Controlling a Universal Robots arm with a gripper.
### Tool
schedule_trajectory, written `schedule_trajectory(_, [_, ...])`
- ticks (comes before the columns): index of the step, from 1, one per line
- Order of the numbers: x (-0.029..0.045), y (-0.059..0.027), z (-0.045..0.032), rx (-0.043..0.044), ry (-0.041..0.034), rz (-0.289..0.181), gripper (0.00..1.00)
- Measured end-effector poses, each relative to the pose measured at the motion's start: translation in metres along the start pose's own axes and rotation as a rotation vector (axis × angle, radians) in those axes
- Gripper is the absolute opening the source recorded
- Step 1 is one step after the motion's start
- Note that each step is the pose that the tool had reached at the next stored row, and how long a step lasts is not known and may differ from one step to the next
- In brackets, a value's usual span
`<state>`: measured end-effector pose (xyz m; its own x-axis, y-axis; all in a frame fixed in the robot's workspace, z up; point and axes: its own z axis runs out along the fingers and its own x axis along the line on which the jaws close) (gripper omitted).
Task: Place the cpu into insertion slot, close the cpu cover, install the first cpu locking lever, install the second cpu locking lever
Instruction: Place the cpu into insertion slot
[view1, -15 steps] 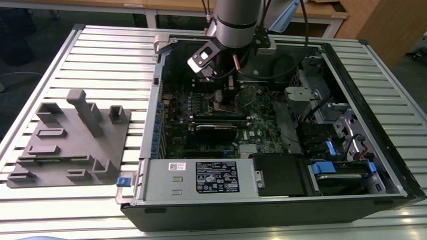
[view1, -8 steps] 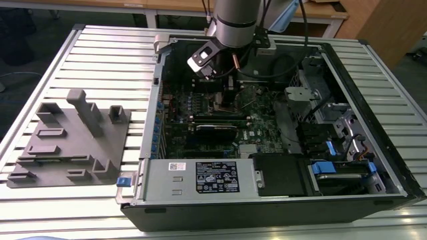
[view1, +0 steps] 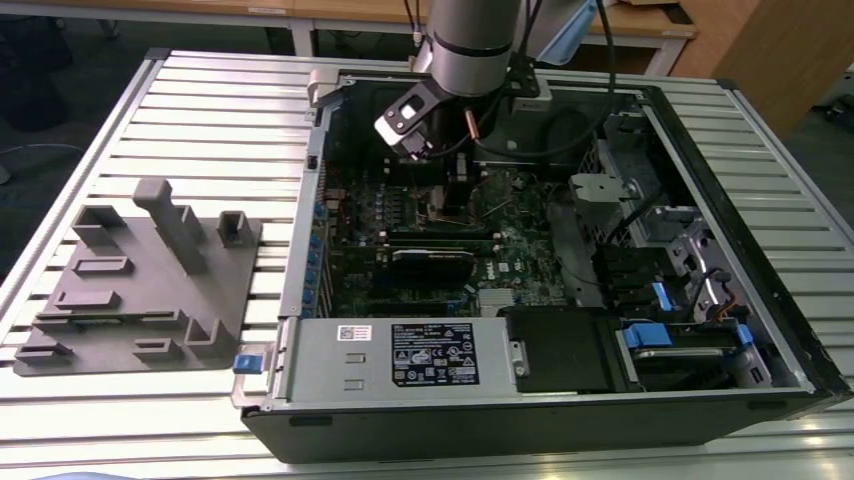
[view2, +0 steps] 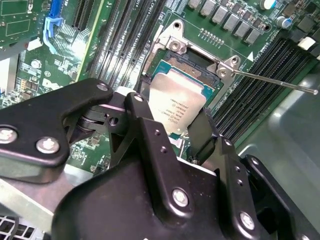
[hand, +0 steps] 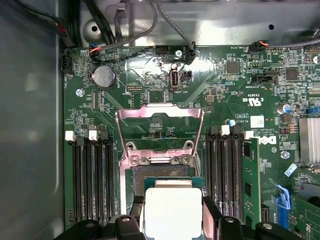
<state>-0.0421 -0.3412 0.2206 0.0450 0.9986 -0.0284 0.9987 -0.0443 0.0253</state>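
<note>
1. The black two-fingered tool (hand: 172, 220) is closed on the flat square silver-grey cpu (hand: 172, 207), with one finger on each of two opposite edges.
2. In the second wrist view the tool (view2: 172, 120) grips the cpu (view2: 177, 102) the same way. Its black body hides the chip's near edge.
3. The cpu sits over the small square insertion slot (hand: 137, 180) with its dark centre and silvery rim, and covers part of it. I cannot tell whether chip and socket are touching.
4. The far part of the insertion slot (view2: 192, 62) is uncovered in the second wrist view.
5. The thin silvery cpu cover (hand: 160, 111), a frame with a square window, stands raised at the slot's far side, and green board shows through the window.
6. A thin silvery lever rod (view2: 270, 80) angles away from one socket corner, unlatched.
7. In the exterior view the grey arm (view1: 470, 45) reaches down into the open black computer case (view1: 747, 200) on the slatted metal table (view1: 200, 110). Its wrist hardware covers the board beneath.
8. A grey moulded fixture block (view1: 134, 290) lies on the table, well apart from the case.
</note>
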Motion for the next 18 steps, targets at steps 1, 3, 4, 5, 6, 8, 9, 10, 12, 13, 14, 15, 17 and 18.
schedule_trajectory(1, [0.0000, 0.0000, 0.0003, -0.0001, 0.0012, -0.002, 0.54])
schedule_trajectory(3, [0.0000, 0.0000, 0.0003, 0.0000, 0.0014, -0.006, 0.54])
schedule_trajectory(4, [0.0000, 0.0000, 0.0003, -0.0001, 0.0014, -0.009, 0.54])
schedule_trajectory(5, [0.0000, 0.0000, 0.0004, -0.0001, 0.0016, -0.011, 0.54])
schedule_trajectory(6, [0.0000, 0.0000, 0.0004, -0.0002, 0.0017, -0.011, 0.54])
schedule_trajectory(8, [0.0000, 0.0000, 0.0004, -0.0003, 0.0017, -0.014, 0.54])
schedule_trajectory(9, [0.0000, 0.0000, 0.0003, -0.0003, 0.0017, -0.014, 0.54])
schedule_trajectory(10, [0.0000, 0.0000, 0.0004, -0.0003, 0.0017, -0.014, 0.54])
schedule_trajectory(12, [0.0000, 0.0000, 0.0008, -0.0004, 0.0020, -0.014, 0.54])
schedule_trajectory(13, [0.0000, 0.0000, 0.0012, -0.0004, 0.0019, -0.014, 0.54])
schedule_trajectory(14, [0.0000, -0.0001, 0.0014, -0.0003, 0.0017, -0.014, 0.54])
schedule_trajectory(15, [0.0000, -0.0001, 0.0017, -0.0003, 0.0017, -0.014, 0.54])
schedule_trajectory(17, [0.0000, -0.0001, 0.0019, -0.0002, 0.0015, -0.014, 0.54])
schedule_trajectory(18, [0.0000, -0.0001, 0.0021, -0.0003, 0.0017, -0.014, 0.54])
